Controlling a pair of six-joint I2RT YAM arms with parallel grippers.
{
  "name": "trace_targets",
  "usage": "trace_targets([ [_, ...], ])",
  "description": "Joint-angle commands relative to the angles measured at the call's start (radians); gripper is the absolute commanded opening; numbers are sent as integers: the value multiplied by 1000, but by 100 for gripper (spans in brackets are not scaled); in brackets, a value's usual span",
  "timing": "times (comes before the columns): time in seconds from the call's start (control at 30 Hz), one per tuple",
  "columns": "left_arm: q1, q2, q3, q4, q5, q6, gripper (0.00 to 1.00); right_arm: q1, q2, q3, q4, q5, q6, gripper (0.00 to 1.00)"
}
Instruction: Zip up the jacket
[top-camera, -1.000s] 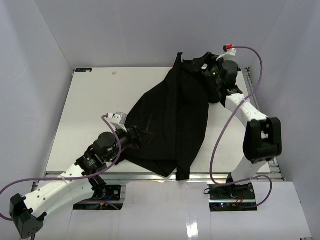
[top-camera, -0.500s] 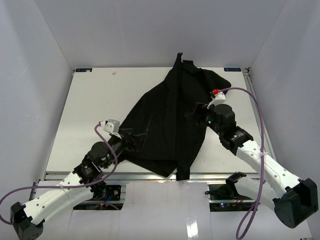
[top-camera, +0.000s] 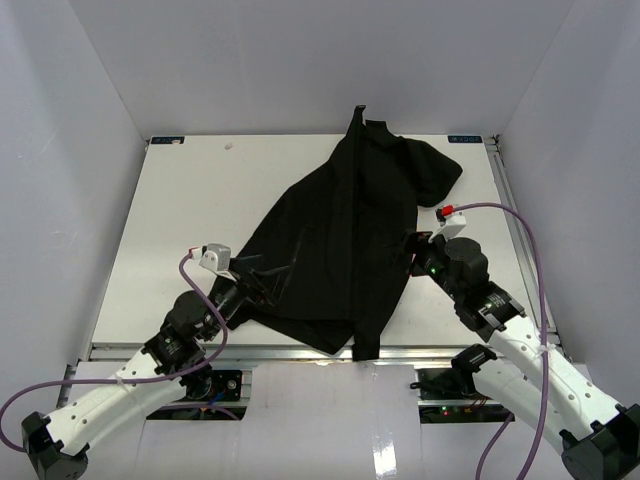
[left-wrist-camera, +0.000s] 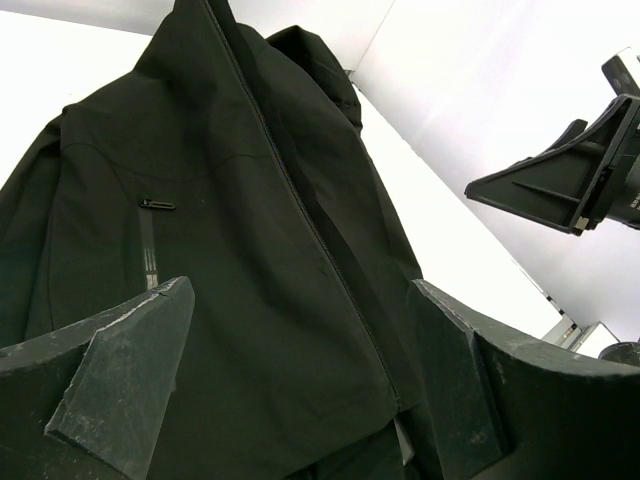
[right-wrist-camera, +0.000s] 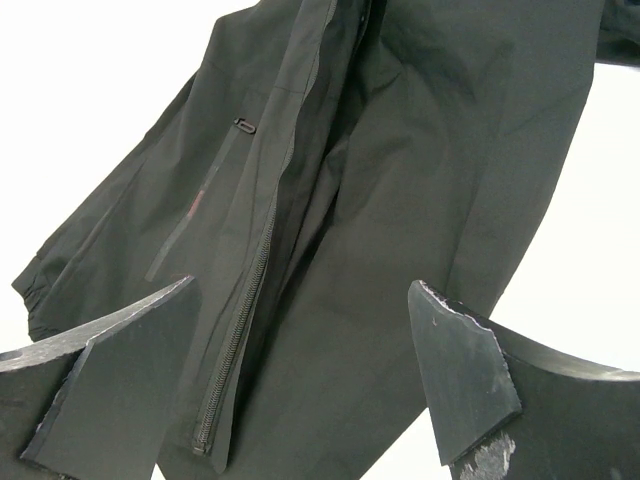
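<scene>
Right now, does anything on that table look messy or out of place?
Yes: the black jacket lies crooked across the white table. Its front zipper is undone, one sleeve is bunched at the far right, and its hem hangs over the near edge.

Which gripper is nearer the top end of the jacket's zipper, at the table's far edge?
Right. The right gripper is at the jacket's right edge, midway down from the zipper top; the left gripper is over its lower left edge, farther off.
</scene>
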Motion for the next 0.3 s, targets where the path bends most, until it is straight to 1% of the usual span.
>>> trace_targets([
  [0.0,-5,2,-9,26,9,12,98,3,-26,12,25,24,-21,90],
  [0.27,-5,1,-12,25,2,14,98,3,-75,1,41,22,-27,90],
])
